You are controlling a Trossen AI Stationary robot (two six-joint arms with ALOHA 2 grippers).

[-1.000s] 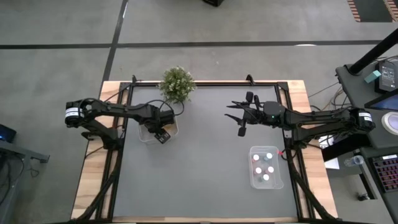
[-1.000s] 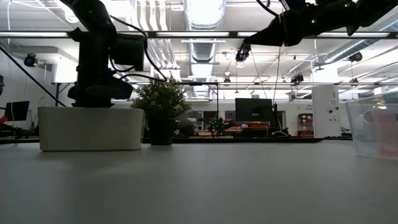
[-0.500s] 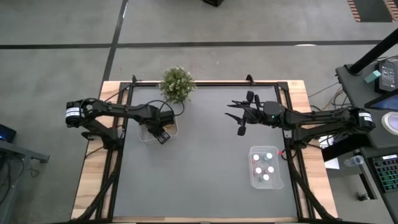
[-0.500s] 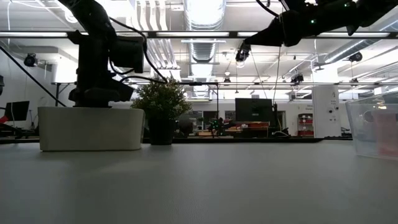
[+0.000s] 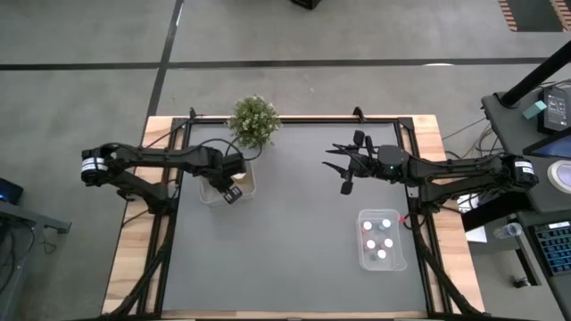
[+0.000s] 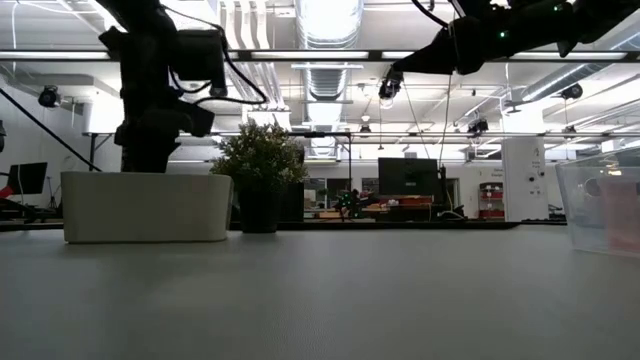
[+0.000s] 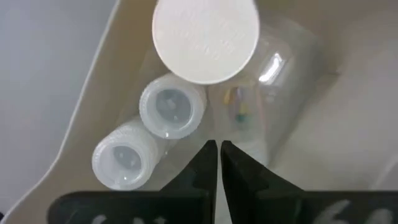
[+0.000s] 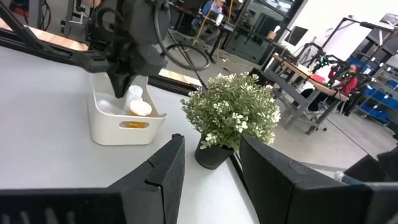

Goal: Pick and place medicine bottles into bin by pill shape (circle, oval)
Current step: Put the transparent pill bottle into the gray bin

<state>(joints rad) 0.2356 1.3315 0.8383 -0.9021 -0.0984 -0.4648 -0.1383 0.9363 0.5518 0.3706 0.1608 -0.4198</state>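
Observation:
My left gripper (image 7: 217, 152) hangs shut over the white bin (image 5: 227, 183) at the table's left, with nothing between its fingers. Below it in the bin stand a clear medicine bottle with a large white cap (image 7: 205, 37) and two small white-capped bottles (image 7: 171, 112) (image 7: 123, 158). My right gripper (image 5: 348, 171) waits in the air over the table's far right part, open and holding nothing (image 8: 211, 180). Several more small bottles (image 5: 379, 239) stand in a clear bin (image 5: 364, 259) at the right.
A green potted plant (image 5: 254, 120) stands at the far edge just behind the white bin. The grey mat (image 5: 294, 250) between the two bins is bare. In the low view the white bin's wall (image 6: 145, 208) hides my left gripper's fingertips.
My left gripper has risen a little above the white bin, and its arm has drawn back slightly toward the table's left edge. The bottles in the bin and my right arm have kept still.

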